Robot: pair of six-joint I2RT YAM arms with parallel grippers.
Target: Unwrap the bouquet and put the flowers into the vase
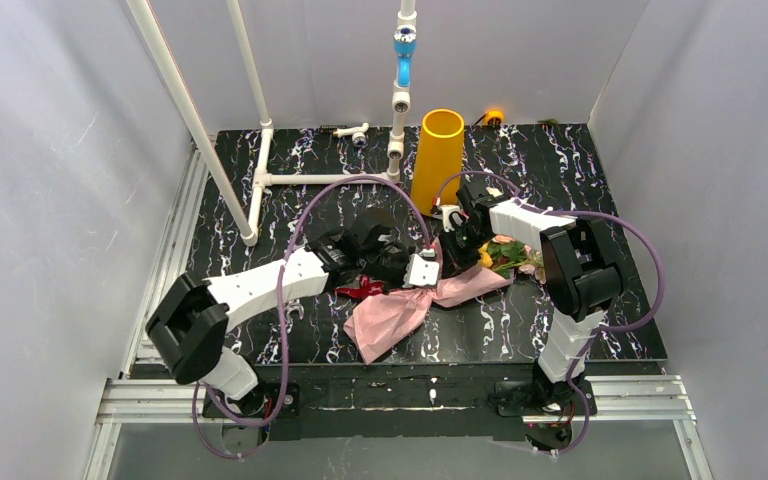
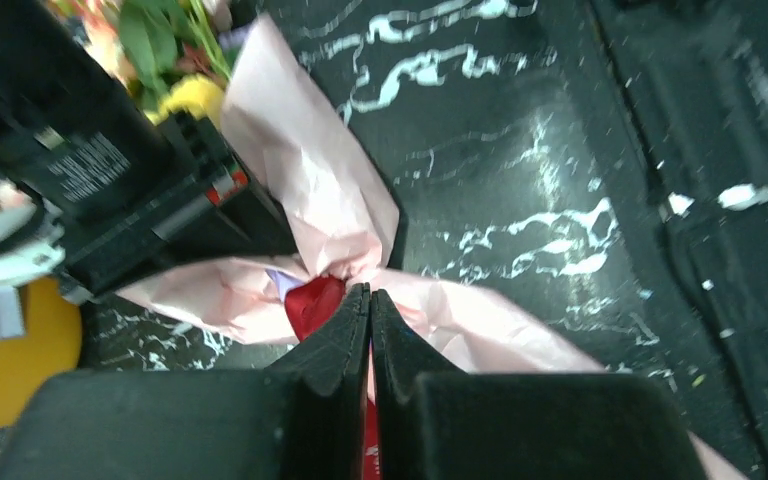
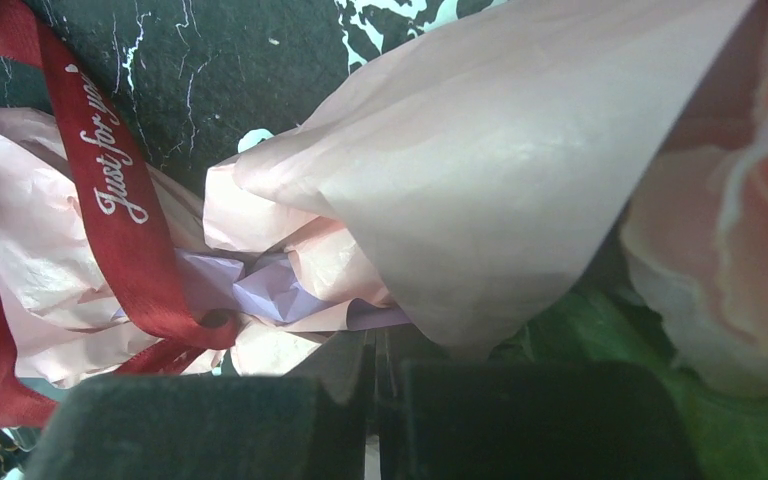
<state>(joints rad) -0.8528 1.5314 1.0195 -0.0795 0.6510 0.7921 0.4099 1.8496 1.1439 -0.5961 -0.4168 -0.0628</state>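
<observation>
White walls (image 1: 50, 200) box in a black marbled tabletop (image 1: 560, 170); on its middle lies the bouquet (image 1: 440, 295), flat on its side. Seen from overhead, its long axis runs from 8 o'clock, where the pink paper (image 1: 390, 320) fans out, to 2 o'clock, where the flowers (image 1: 513, 258) poke from the wrap. The yellow vase (image 1: 437, 160) stands upright toward 12 o'clock of the bouquet's waist, apart from it.

Both arms meet at that waist, the left reaching in from 8 o'clock, the right from 3 o'clock. The left gripper (image 2: 370, 295) has its jaws pressed together with the dark red ribbon (image 2: 312, 303) at their tips and a red strip running back between them, so it looks clamped on the ribbon. The right gripper (image 3: 376, 350) has its jaws together just under the lilac gather of the wrap; whether paper is pinched there I cannot tell.

The knot sits between the two grippers, with loose ribbon trailing toward 9 o'clock; the left arm is the one on it, so a pull toward 9 o'clock would likely loosen the tie.
</observation>
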